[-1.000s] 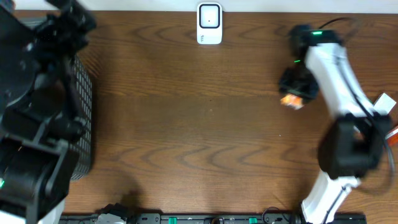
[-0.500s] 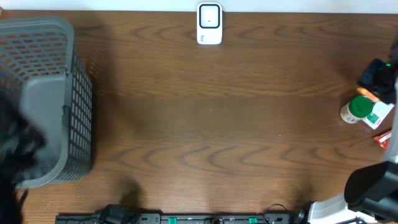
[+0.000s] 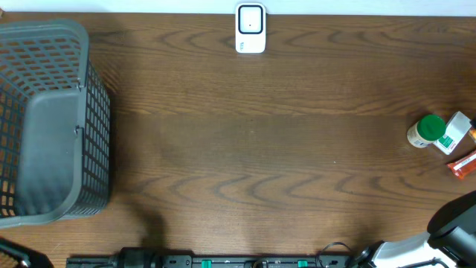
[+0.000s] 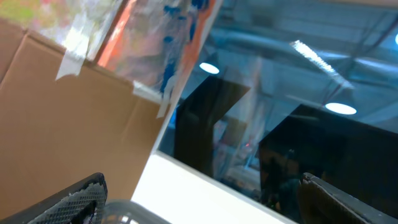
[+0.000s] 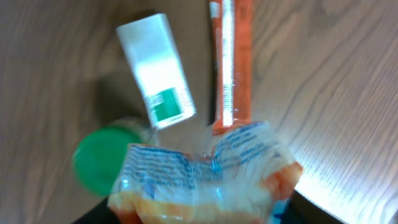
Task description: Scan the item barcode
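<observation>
The item, a clear crinkled packet (image 5: 205, 168) with blue print and orange contents, fills the bottom of the right wrist view. My right gripper (image 5: 202, 214) is half open around it, with only the dark finger edges showing at the lower corners. The packet hangs over a green-capped bottle (image 5: 99, 158). The white barcode scanner (image 3: 251, 28) stands at the table's far edge, in the middle. Neither gripper shows in the overhead view. My left gripper (image 4: 208, 205) is open and empty, its fingertips (image 4: 81, 196) far apart, pointing up at a cardboard box and ceiling lights.
A grey mesh basket (image 3: 44, 33) stands at the table's left end. At the right edge lie the green-capped bottle (image 3: 428, 130), a white box (image 3: 457, 132) and an orange stick pack (image 3: 462, 164). My right arm's base (image 3: 446, 231) shows at the bottom right.
My right arm has pulled back from over the right part of the table to beyond the table's right edge, carrying the packet. My left arm has almost left the overhead view, uncovering the basket.
</observation>
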